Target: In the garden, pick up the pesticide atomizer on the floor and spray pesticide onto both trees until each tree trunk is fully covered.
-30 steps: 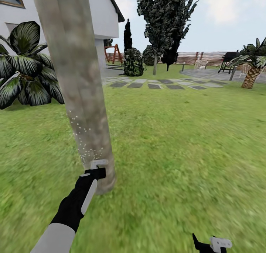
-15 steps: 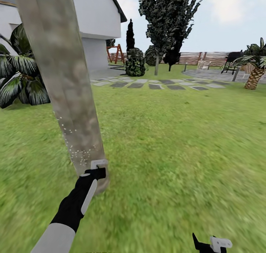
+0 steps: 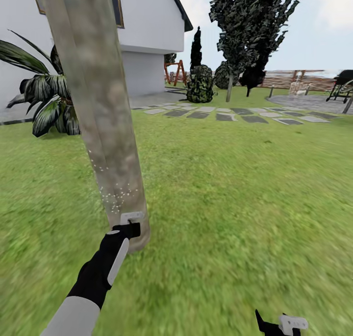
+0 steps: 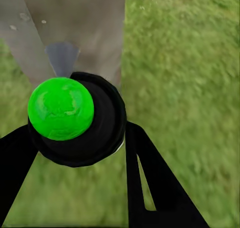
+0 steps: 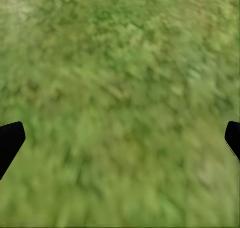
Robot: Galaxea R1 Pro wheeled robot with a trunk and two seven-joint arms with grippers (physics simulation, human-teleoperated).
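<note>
A broad-leaved plant (image 3: 46, 106) stands at 10 o'clock before a white house (image 3: 147, 27). A thick trunk (image 3: 98, 110), dotted with whitish specks (image 3: 115, 199), rises at 11 o'clock. The left gripper (image 3: 130, 223) sits at its base, fingers (image 4: 150, 178) clamped on the black atomizer (image 4: 80, 119) with a green top. Stepping stones (image 3: 230, 114) and a fence (image 3: 294, 79) lie at 1 o'clock. The right gripper (image 3: 282, 324), at 5 o'clock, hangs wide apart over grass (image 3: 235, 189).
</note>
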